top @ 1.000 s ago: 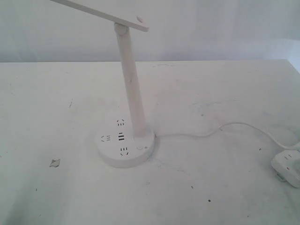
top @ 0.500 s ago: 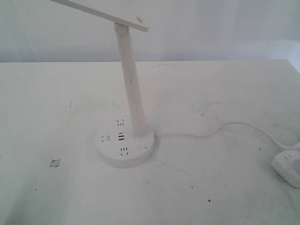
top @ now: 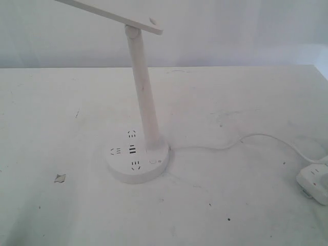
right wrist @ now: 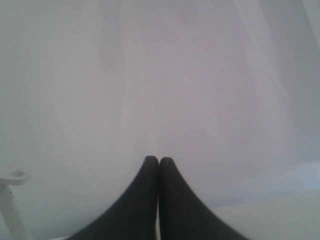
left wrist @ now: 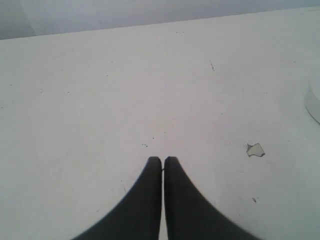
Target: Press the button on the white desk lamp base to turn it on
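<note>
The white desk lamp base is a round disc left of the middle of the table, with socket groups and dark USB slots on top and an upright stem. Its small round button sits near the front right rim. A sliver of the base shows at the edge of the left wrist view. Neither gripper appears in the exterior view. My left gripper is shut with nothing held, over bare tabletop. My right gripper is also shut and empty, facing a pale wall.
A white cord runs from the base to a small white power-strip block at the table's right edge. The tilted lamp head hangs above the stem. A chipped patch marks the table at the left; the chip lies ahead of the left gripper.
</note>
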Available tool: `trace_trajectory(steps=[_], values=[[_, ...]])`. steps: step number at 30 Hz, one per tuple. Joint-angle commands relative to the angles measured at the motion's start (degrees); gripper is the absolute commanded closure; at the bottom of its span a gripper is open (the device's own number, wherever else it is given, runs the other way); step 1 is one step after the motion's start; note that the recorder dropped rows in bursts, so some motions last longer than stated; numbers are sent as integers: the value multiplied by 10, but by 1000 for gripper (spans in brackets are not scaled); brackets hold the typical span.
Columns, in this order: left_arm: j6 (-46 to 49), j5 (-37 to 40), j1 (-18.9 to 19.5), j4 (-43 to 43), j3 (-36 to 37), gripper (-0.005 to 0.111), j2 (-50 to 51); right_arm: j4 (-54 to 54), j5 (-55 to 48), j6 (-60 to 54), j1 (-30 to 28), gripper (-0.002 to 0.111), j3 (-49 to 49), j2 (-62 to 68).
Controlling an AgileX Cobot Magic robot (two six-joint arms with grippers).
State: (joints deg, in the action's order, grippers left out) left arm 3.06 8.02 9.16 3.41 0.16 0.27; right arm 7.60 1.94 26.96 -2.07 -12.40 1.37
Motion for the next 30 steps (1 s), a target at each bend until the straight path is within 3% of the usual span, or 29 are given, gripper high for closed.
trace_trajectory(steps=[1,11,18,30], values=[[-1,-4,0,4,-2,106,-3,77,13,2,74,108,-34,73],[-1,-4,0,4,-2,106,-3,275,126,24,274,108,-70,373],[-1,-4,0,4,-2,106,-3,275,49,-48,434,108,-173,613],[-1,-4,0,4,-2,106,-3,206,21,-76,457,108,-278,817]])
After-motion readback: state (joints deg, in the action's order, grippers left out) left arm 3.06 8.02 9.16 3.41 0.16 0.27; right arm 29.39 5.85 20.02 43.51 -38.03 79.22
